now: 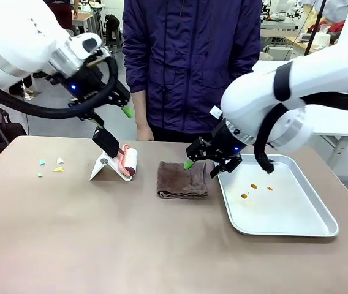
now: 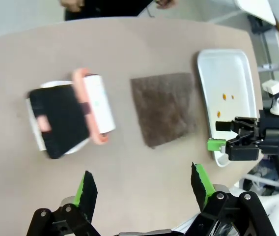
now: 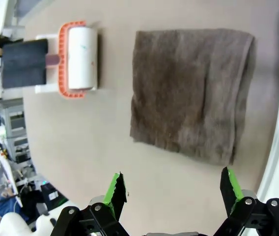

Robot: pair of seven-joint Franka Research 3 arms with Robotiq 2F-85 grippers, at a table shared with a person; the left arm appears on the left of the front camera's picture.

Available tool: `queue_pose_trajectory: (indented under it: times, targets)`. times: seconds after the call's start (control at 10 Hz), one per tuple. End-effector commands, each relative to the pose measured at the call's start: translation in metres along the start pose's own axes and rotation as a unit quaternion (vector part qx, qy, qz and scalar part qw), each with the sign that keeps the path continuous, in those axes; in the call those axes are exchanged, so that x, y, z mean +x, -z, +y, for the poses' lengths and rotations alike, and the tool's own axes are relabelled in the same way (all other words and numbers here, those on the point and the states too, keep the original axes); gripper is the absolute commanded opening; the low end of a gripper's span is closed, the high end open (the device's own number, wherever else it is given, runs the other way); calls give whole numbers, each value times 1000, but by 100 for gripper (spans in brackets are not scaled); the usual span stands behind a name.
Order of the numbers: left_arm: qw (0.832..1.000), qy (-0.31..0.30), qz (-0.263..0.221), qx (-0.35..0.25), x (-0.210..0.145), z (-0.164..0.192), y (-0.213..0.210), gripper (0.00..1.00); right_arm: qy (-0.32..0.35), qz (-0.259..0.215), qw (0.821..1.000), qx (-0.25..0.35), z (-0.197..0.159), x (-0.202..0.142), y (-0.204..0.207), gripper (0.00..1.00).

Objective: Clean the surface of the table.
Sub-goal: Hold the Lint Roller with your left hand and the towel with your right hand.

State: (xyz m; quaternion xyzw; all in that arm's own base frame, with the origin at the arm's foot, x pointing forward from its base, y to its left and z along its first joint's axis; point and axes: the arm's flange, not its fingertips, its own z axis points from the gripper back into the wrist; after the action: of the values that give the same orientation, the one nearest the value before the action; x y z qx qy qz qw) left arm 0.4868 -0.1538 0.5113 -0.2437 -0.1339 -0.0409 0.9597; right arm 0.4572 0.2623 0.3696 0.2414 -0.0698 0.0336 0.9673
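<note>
The beige counter (image 1: 100, 245) spans the front view, and a person (image 1: 186, 61) in a dark jacket stands at its far side. On it, from left to right, lie a few paper scraps (image 1: 58, 168), a lint roller (image 1: 129, 162) leaning on a white stand, a folded brown cloth (image 1: 182, 180) and a metal tray (image 1: 321, 231) holding orange crumbs (image 1: 253, 186). The left pincer (image 2: 144, 189) hangs in the air above the roller, its fingers apart and empty. The right pincer (image 3: 173, 191) hovers low over the cloth's edge beside the tray, its fingers also spread wide, gripping nothing.
</note>
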Motion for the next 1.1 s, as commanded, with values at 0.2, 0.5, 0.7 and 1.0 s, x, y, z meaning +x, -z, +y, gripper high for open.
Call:
queue_pose_trajectory:
  times: [0.2, 0.5, 0.7, 1.0]
  targets:
    - [997, -75, 12, -20, -1, 43, -3, 100, 40, -19, 999, -16, 15, 33, 25, 100]
    - [994, -97, 33, -36, 7, 70, 30, 100, 66, -6, 996, -67, 22, 43, 45, 100]
    - [994, -94, 49, -24, 14, 81, 40, 100, 74, -9, 991, -114, 25, 46, 55, 100]
    - [993, -102, 56, -11, 17, 91, 53, 100, 79, -12, 986, -149, 23, 49, 67, 100]
